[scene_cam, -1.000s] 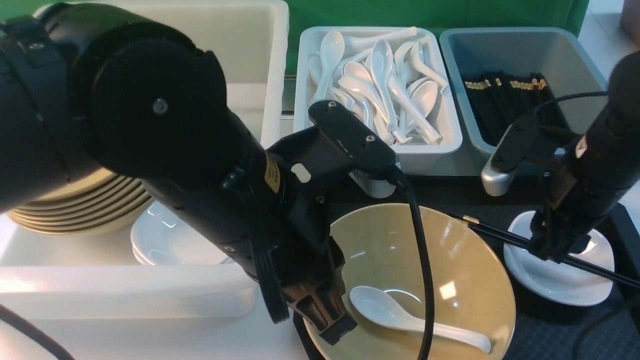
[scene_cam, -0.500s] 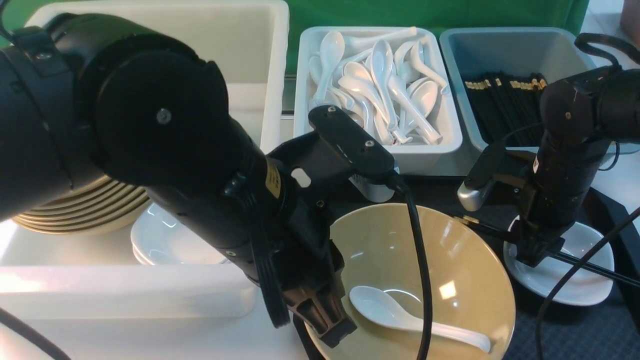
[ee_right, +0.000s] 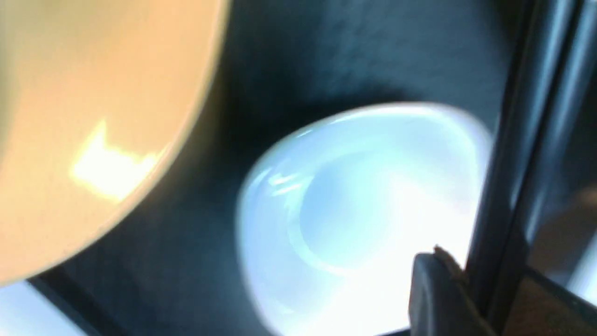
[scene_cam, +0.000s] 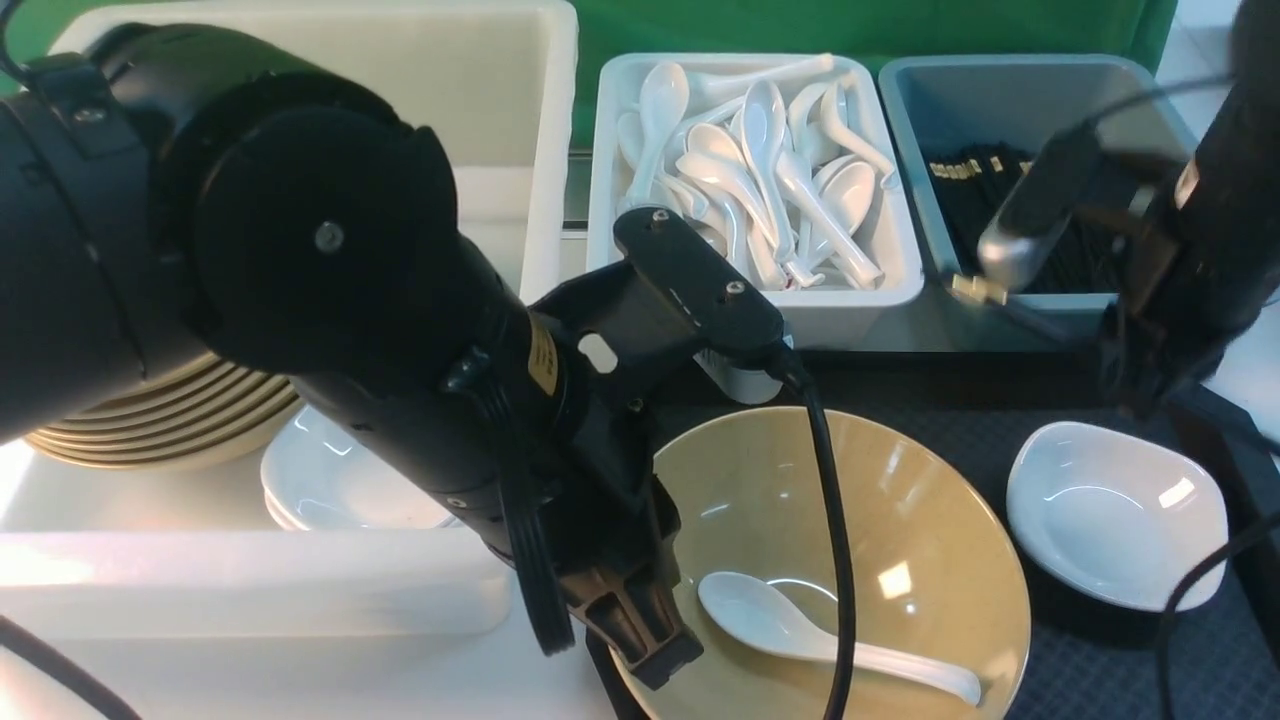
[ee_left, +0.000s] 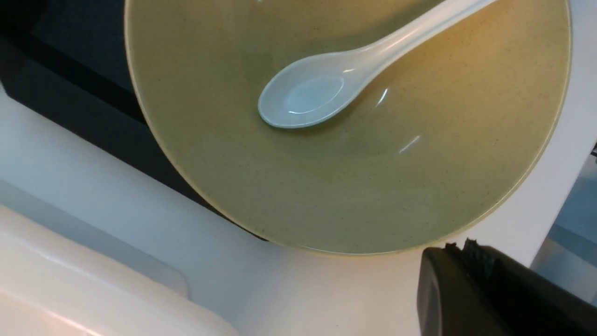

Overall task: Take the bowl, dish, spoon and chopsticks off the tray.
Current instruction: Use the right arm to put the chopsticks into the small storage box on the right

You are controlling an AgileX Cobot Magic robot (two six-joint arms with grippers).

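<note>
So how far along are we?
Done: nothing binned yet. In hand: the right gripper holds the chopsticks lifted clear of the tray. To do: the dish, and the bowl with the spoon inside, sit on the tray; the left gripper is shut at the bowl's rim.

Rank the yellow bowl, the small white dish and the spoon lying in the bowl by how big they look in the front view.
1. Bowl: largest by far, though partly hidden behind the left arm.
2. Dish: second by area covered.
3. Spoon: at least as long as the dish is wide, but much slimmer.
</note>
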